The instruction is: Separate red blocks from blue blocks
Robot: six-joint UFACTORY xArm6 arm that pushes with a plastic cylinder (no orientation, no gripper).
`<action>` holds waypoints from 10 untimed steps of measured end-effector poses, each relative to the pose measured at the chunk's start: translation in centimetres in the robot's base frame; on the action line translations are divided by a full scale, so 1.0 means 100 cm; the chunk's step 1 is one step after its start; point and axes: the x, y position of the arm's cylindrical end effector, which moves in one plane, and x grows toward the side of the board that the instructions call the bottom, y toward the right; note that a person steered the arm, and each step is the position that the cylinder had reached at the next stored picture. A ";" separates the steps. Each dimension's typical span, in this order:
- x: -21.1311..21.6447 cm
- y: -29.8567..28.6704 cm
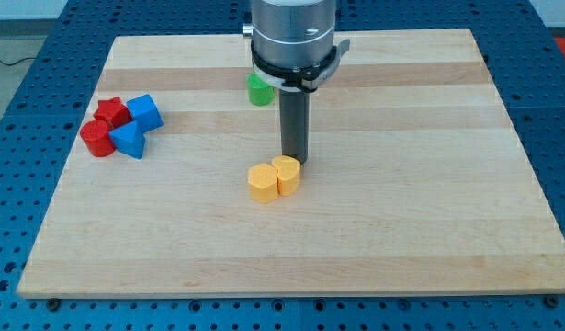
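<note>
At the view's left, two red blocks and two blue blocks sit bunched together and touching. A red star-like block (111, 112) is at the cluster's top left, and a red round block (96, 140) is at its bottom left. A blue cube (145, 111) is at the top right, and a blue wedge-shaped block (129, 140) is at the bottom right. My tip (294, 158) is near the board's middle, far to the right of this cluster. It stands just behind a yellow block (286, 175).
A yellow hexagonal block (262, 183) touches the other yellow block on its left. A green block (260, 89) sits toward the view's top, partly hidden by the arm's body. The wooden board (429, 221) lies on a blue perforated table.
</note>
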 end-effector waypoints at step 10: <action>-0.073 -0.258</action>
